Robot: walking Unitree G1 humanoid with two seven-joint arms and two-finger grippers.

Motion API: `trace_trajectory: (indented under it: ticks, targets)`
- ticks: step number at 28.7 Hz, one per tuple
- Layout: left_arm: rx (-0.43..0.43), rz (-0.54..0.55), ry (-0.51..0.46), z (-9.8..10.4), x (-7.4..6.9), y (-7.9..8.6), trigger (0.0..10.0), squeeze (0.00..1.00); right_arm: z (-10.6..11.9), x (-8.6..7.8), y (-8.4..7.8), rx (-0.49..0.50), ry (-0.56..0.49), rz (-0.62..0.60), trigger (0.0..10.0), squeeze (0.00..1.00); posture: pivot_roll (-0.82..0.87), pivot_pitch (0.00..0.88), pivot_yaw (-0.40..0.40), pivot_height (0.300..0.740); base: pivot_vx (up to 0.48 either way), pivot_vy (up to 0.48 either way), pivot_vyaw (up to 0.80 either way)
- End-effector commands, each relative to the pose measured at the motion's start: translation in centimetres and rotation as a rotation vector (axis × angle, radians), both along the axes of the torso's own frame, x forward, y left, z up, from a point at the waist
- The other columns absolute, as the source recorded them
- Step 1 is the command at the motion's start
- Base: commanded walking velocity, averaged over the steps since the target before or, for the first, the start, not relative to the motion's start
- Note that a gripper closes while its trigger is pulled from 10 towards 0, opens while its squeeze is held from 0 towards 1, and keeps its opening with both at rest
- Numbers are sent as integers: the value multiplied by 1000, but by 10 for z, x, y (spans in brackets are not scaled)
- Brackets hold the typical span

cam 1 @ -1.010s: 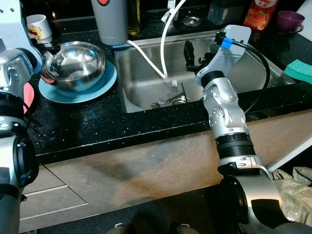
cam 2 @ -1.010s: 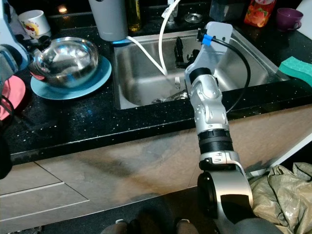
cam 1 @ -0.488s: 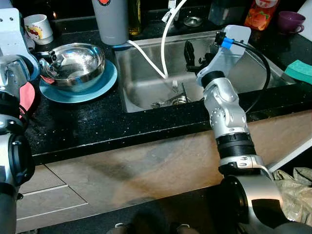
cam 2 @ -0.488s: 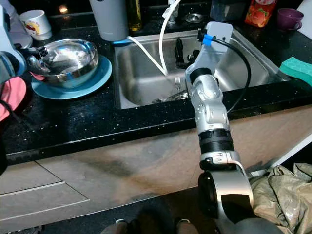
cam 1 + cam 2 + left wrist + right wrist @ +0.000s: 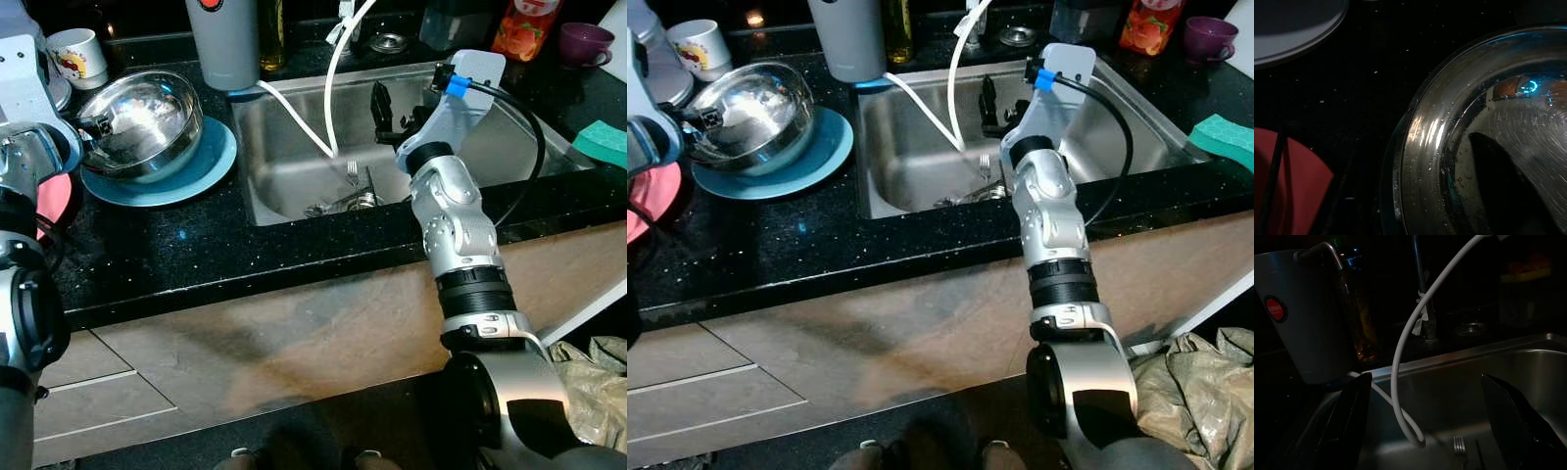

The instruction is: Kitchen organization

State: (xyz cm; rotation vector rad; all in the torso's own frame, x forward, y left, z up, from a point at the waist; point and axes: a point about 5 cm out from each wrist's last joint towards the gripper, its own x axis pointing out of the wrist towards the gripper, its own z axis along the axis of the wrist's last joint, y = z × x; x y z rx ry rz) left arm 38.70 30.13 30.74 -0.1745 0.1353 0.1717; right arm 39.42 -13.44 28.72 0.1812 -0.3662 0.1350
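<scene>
Now the left hand (image 5: 90, 124) tilts a shiny round steel bowl (image 5: 147, 113).

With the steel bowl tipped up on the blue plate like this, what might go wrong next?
1. The left gripper is open around the rim of the steel bowl, tilted on the blue plate. It may slip and clatter down, or drag the plate along.
2. The cup stands close behind the bowl and may be knocked.
3. The right gripper is held open above the sink beside the white hose, which it may snag.
</scene>
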Motion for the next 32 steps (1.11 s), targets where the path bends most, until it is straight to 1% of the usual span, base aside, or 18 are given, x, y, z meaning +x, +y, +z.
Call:
trace_trajectory:
  ticks: [1, 7, 14, 16, 17, 19, 20, 22, 23, 24, 25, 26, 27, 28, 29, 30, 31, 32]
  targets:
    - [-29, -10, 25, -5, 1, -2, 0, 0, 1, 0, 2, -9, 4, 9, 10000, 0, 47, 148, 20, 740, 0, 0, 0]
    - [-28, -9, 8, -1, 1, -2, 0, 0, 2, 1, 1, -7, 3, 6, 10000, 0, 48, 143, 19, 740, 0, 0, 0]
    - [-36, 4, -47, 10, -1, 1, 0, 0, 3, 1, 1, -5, 1, 8, 10000, 0, 49, 138, 15, 740, 0, 0, 0]
    - [-33, 6, -124, 18, -1, 1, 0, 0, 4, 1, 2, -5, -1, 10, 10000, 0, 48, 138, 14, 740, 0, 0, 0]
    - [-33, 6, -124, 18, -1, 1, 0, 0, 4, 1, 2, -5, -1, 10, 10000, 0, 48, 138, 14, 740, 0, 0, 0]
    - [-27, 0, -188, 24, -1, 0, 0, 0, 5, 1, 2, -5, -4, 11, 10000, 0, 45, 135, 12, 740, 0, 0, 0]
    - [-27, 0, -188, 24, -1, 0, 0, 0, 5, 1, 2, -5, -4, 11, 10000, 0, 45, 135, 12, 740, 0, 0, 0]
    - [17, -61, -311, 37, -2, -9, 0, 0, 8, 0, 3, 0, -20, 15, 10000, 0, 46, 132, 10, 740, 0, 0, 0]
    - [39, -87, -352, 41, -3, -13, 0, 0, 9, 0, 3, 4, -27, 17, 10000, 0, 46, 132, 10, 740, 0, 0, 0]
    - [48, -153, -422, 47, -5, -24, 0, 0, 11, -1, 4, 26, -37, 30, 10000, 0, 46, 129, 8, 740, 0, 0, 0]
    - [50, -195, -464, 50, -6, -31, 0, 0, 13, -2, 5, 42, -43, 40, 10000, 0, 46, 129, 8, 740, 0, 0, 0]
    - [72, -242, -524, 52, -9, -40, 0, 0, 14, -3, 9, 84, -41, 67, 10000, 47, 46, 128, 7, 740, 0, 0, 0]
    - [165, -273, -573, 52, -12, -49, 0, 0, 14, -4, 18, 156, -19, 129, 10000, 733, 43, 127, 5, 740, 0, 0, 0]
    - [234, -291, -599, 51, -14, -55, 0, 0, 14, -5, 24, 204, -2, 174, 10000, 733, 43, 127, 5, 740, 0, 0, 0]
    - [277, -306, -623, 50, -17, -61, 0, 0, 16, -7, 30, 253, 5, 215, 10000, 1000, 43, 127, 5, 740, 0, 0, 0]
    - [303, -298, -643, 48, -18, -65, 0, 0, 18, -11, 37, 320, 7, 266, 10000, 1000, 43, 125, 5, 740, 0, 0, 0]
    - [303, -298, -643, 48, -18, -65, 0, 0, 18, -11, 37, 320, 7, 266, 10000, 1000, 43, 125, 5, 740, 0, 0, 0]
    - [315, -284, -649, 48, -18, -65, 0, 0, 21, -12, 39, 350, 4, 287, 10000, 1000, 45, 125, 4, 740, 0, 0, 0]
